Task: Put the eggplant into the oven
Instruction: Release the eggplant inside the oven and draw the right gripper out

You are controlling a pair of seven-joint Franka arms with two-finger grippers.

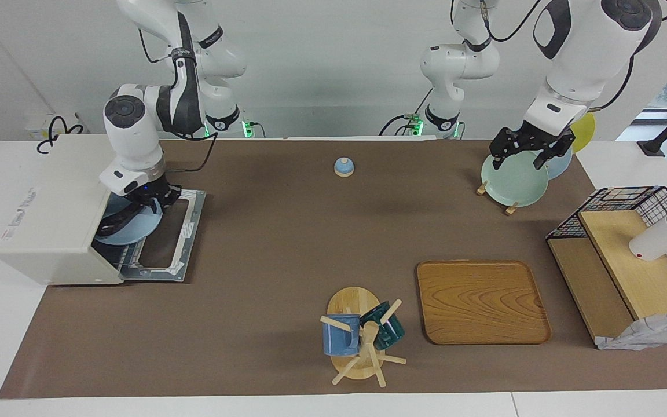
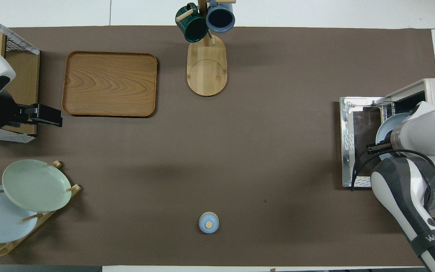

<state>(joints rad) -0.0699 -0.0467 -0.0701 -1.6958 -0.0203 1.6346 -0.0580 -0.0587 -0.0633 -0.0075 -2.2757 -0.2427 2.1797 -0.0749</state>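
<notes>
The cream-white oven [image 1: 50,231] stands at the right arm's end of the table, its door [image 1: 165,243] folded down flat on the mat. A light blue plate [image 1: 134,231] rests on the rack in the oven's mouth. Across the plate lies a dark, slender shape, the eggplant [image 1: 114,224]. My right gripper [image 1: 151,200] hangs at the mouth just over the plate and the eggplant's end. In the overhead view the right arm hides the eggplant and only the plate's edge [image 2: 385,126] shows by the oven [image 2: 434,88]. My left gripper [image 1: 521,153] waits open and empty beside the wire shelf.
A rack of green, blue and yellow plates [image 1: 513,179] stands near the left arm. A wooden tray [image 1: 481,301], a mug tree [image 1: 362,336] and a wire shelf [image 1: 623,260] lie farther out. A small blue bell [image 1: 343,167] sits near the robots.
</notes>
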